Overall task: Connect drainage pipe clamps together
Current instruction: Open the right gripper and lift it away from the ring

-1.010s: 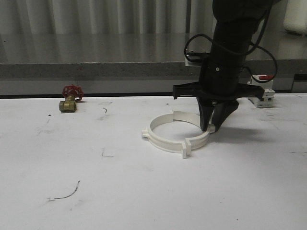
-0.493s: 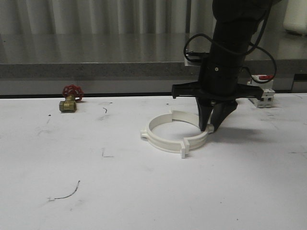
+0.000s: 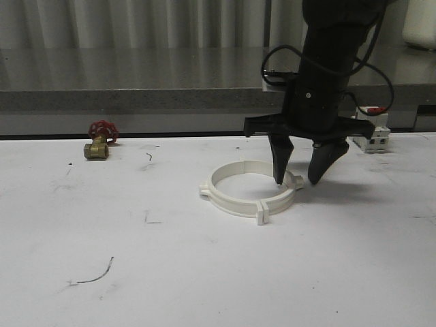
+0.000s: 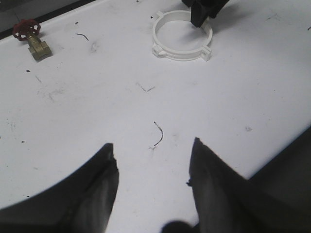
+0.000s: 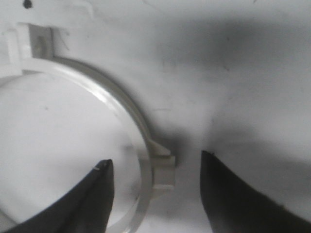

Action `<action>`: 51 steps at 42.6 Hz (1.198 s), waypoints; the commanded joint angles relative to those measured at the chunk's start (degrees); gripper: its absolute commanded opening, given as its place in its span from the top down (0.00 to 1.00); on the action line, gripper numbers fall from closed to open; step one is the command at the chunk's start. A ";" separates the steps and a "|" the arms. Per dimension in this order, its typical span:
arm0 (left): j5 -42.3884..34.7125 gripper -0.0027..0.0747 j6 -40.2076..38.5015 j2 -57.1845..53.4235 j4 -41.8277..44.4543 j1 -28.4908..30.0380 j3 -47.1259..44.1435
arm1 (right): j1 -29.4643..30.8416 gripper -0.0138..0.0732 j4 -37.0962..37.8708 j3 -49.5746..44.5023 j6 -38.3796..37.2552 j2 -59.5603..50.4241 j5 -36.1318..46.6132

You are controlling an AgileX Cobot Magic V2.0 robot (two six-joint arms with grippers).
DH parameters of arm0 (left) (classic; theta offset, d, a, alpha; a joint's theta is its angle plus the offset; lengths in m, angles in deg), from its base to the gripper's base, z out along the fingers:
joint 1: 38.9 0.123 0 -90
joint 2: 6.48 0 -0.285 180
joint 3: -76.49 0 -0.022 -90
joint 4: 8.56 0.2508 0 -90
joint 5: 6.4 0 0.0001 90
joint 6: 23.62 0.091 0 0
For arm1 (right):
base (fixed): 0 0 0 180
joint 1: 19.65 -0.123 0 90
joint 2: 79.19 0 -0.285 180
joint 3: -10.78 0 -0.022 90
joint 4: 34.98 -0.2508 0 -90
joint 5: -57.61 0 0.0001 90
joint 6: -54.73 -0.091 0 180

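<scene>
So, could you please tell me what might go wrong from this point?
The right gripper is open with its fingers straddling the ring of clamps at a tab joint. One finger sits inside the ring, so a sideways pull could drag it or reopen the joint, if it is latched at all.
</scene>
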 commanded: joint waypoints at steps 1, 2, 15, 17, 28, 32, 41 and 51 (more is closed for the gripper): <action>-3.48 0.53 -0.07 0.21 -0.87 0.11 1.43 | 0.80 0.34 1.19 1.63 3.34 -8.23 -0.37; -3.48 0.53 -0.07 0.21 -0.87 0.11 1.43 | 1.04 0.34 1.19 1.63 5.61 -9.31 -0.55; -3.48 0.53 -0.07 0.21 -0.87 0.11 1.43 | 3.40 0.34 -0.40 0.19 21.46 -25.65 -4.90; -3.48 0.53 -0.07 0.21 -0.87 0.11 1.43 | 3.40 0.34 -0.09 -1.77 21.46 -28.97 -4.32; -3.48 0.53 -0.07 0.21 -0.87 0.11 1.43 | 3.40 0.34 0.35 -20.81 21.46 -51.74 5.69; -3.48 0.53 -0.07 0.21 -0.87 0.11 1.43 | 3.40 0.34 0.28 -28.55 21.46 -60.27 7.91; -3.48 0.53 -0.07 0.21 -0.87 0.11 1.43 | 3.40 0.34 0.28 -45.17 21.46 -79.25 9.92; -3.58 0.53 -0.07 0.21 -0.87 0.11 1.43 | 3.40 0.34 0.28 -57.56 21.46 -96.18 11.39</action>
